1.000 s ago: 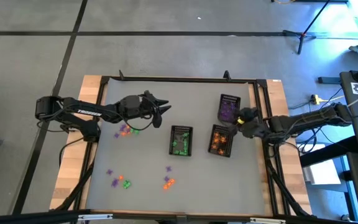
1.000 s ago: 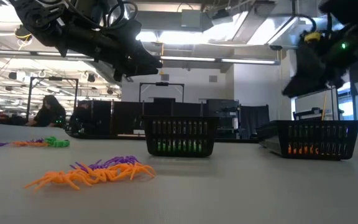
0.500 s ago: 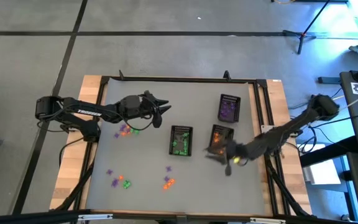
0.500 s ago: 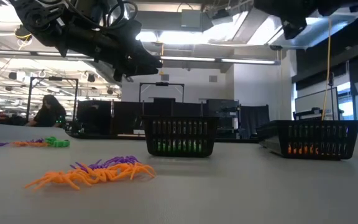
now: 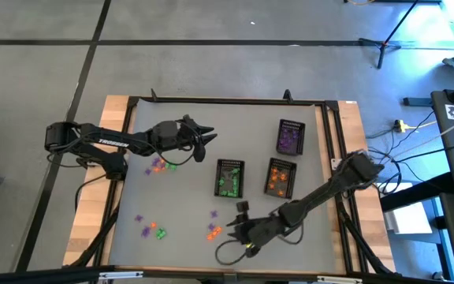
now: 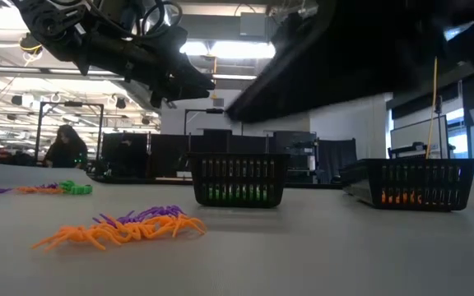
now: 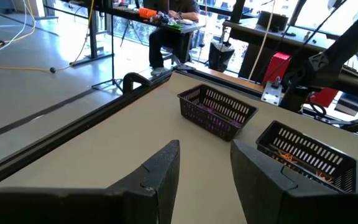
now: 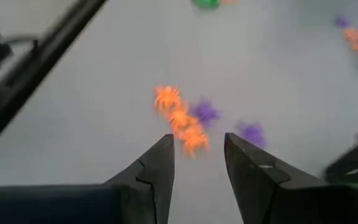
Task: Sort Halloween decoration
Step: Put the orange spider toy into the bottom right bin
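The Halloween decoration lies in small clusters on the grey table: orange and purple trinkets (image 5: 213, 230) near the front middle, another group (image 5: 150, 230) at the near left, and a third (image 5: 162, 164) below my left gripper. My right gripper (image 5: 231, 230) hovers open just right of the front-middle cluster. In the right wrist view the orange trinkets (image 8: 180, 119) lie just ahead of its fingertips (image 8: 197, 146), with purple ones (image 8: 207, 112) beside them. My left gripper (image 5: 203, 140) waits open and empty above the table's left half, its fingers (image 7: 204, 155) pointing toward the baskets.
Three black mesh baskets stand right of centre: one with purple pieces (image 5: 290, 136) at the far right, one with green (image 5: 228, 177) in the middle, one with orange (image 5: 280, 177) beside it. A black frame rail (image 5: 227, 100) rims the table. A person sits far behind (image 6: 62, 148).
My right gripper has swung from above the purple and orange baskets at the far right toward the table's near edge and leftward, sinking a little and rolling, and now hangs by the front-middle orange and purple cluster. The trinkets and baskets have stayed in place.
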`<state>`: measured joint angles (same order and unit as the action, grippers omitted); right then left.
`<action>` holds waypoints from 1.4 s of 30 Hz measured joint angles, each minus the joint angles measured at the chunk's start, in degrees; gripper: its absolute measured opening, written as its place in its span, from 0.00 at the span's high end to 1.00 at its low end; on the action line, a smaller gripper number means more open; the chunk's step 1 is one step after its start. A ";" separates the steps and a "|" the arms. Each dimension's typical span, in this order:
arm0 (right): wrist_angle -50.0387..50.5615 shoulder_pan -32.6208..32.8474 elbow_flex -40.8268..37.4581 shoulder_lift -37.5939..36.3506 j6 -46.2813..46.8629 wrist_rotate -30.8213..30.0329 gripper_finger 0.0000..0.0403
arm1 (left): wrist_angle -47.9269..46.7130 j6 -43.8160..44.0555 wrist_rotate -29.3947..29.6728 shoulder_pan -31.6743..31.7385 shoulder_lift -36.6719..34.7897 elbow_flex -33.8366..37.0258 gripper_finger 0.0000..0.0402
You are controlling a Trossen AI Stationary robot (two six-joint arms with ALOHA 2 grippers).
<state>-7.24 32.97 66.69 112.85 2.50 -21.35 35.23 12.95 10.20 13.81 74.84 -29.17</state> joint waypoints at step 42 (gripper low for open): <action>12.39 2.22 7.23 -1.03 6.41 -8.14 0.99 | 0.01 0.00 0.00 0.00 0.01 0.00 0.66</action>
<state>5.14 35.19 73.92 111.82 8.91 -29.49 35.24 12.95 10.20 13.81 74.85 -29.17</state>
